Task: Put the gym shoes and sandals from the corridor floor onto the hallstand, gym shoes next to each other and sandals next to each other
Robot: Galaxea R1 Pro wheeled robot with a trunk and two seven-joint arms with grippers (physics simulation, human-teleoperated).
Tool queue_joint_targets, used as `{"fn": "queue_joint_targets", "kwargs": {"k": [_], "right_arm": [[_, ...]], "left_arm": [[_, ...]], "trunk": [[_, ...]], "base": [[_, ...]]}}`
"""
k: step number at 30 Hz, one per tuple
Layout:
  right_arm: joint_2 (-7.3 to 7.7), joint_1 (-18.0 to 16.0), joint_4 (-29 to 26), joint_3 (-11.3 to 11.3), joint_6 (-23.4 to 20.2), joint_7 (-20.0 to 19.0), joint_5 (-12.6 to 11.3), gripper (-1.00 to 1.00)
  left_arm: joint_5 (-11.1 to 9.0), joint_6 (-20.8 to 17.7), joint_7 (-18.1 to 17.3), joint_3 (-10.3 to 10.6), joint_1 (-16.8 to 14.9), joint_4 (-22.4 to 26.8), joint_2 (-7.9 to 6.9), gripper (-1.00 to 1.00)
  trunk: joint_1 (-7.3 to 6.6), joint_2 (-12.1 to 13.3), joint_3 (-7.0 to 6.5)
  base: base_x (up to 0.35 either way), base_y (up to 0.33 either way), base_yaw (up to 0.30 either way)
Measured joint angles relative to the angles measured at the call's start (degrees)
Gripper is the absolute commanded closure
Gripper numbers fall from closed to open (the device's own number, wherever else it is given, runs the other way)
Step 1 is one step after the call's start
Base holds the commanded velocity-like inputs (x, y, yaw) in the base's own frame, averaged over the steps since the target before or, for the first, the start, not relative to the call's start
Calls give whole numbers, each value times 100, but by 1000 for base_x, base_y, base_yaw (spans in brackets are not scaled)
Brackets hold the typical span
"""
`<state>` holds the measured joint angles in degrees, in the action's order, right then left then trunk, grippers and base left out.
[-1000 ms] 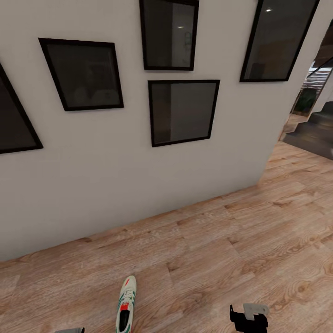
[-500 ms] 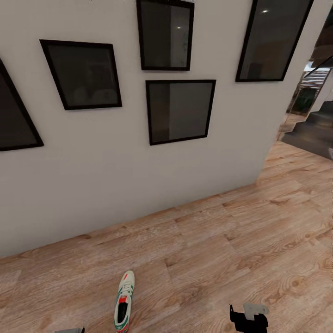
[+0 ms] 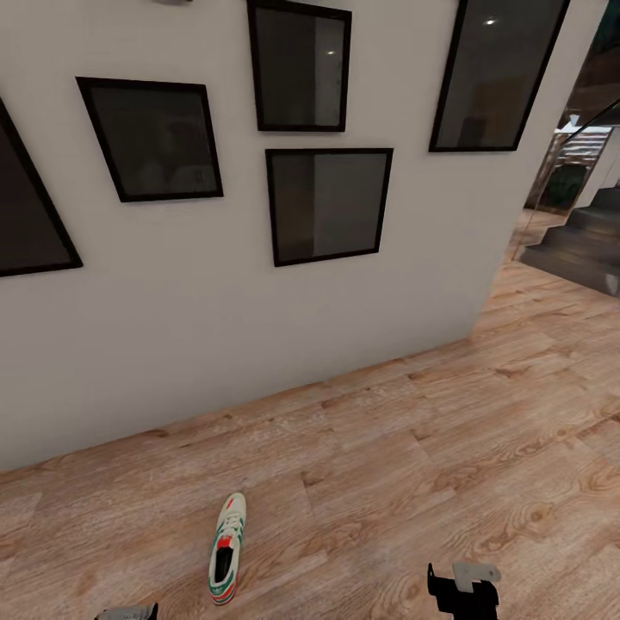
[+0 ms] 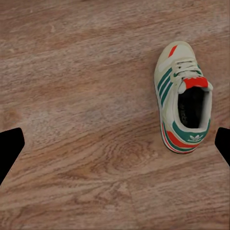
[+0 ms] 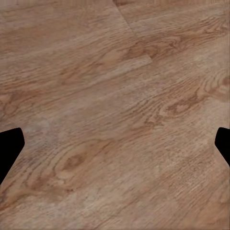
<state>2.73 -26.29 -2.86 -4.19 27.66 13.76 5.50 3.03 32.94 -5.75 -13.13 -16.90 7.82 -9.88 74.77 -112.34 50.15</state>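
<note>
One gym shoe [image 3: 227, 548] lies upright on the corridor floor [image 3: 413, 465], toe toward the picture wall [image 3: 215, 284], loose and unheld, likely waiting for pickup. Left gripper [image 4: 115, 143] hangs above the floor, fingers spread wide, nothing between them; the shoe sits off toward one finger, not centred. Right gripper [image 5: 115, 143] likewise spread over bare planks, well apart from the shoe.

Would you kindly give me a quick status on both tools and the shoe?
Left tool open, empty. Right tool open, empty, over bare corridor floor. One gym shoe upright on the floor, ungrasped. Nothing around it in the way.
</note>
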Motion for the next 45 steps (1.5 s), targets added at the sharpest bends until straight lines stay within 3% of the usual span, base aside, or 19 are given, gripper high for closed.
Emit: {"fn": "queue_joint_targets", "kwargs": {"k": [5, 8, 11, 16, 17, 18, 27, 45], "right_arm": [[10, -5, -914, -2, -57, -5, -6, -100], [17, -5, -1505, -10, -285, 0, -14, -100], [20, -6, -2291, -31, -886, -10, -25, -100], [19, -5, -3016, -42, -1519, -62, -30, -100], [20, -5, -3380, -46, -1868, -231, -28, -100], [22, -4, -3471, -50, -1949, -298, -31, -100], [39, 2, -3733, -53, -2219, -1000, -23, -100], [27, 3, -3768, -42, -2258, -1166, -24, -100]], "left_arm": [[-11, -112, 13, 7, -223, 89, 6, -100], [-3, -307, 7, 7, -559, 123, 10, -100], [14, -918, -25, 22, -987, 155, 17, -100], [27, -1645, -39, 43, -1386, 169, 20, -100], [32, -1965, -42, 52, -1591, 173, 21, -100], [34, -2025, -43, 55, -1641, 172, 21, -100], [52, -2147, -39, 85, -1729, 174, 8, -100], [33, -1912, -49, 62, -1682, 157, 7, -100]], "trunk": [[0, 0, 0], [0, 0, 0], [0, 0, -1], [0, 0, 0], [0, 0, -1], [0, 0, 0], [0, 0, 0], [0, 0, 0]], "base": [[-1, -1, 0], [0, 0, 0], [0, 0, 0], [0, 0, 0], [0, 0, 0], [0, 0, 0], [0, 0, 0], [0, 0, 0]]}}
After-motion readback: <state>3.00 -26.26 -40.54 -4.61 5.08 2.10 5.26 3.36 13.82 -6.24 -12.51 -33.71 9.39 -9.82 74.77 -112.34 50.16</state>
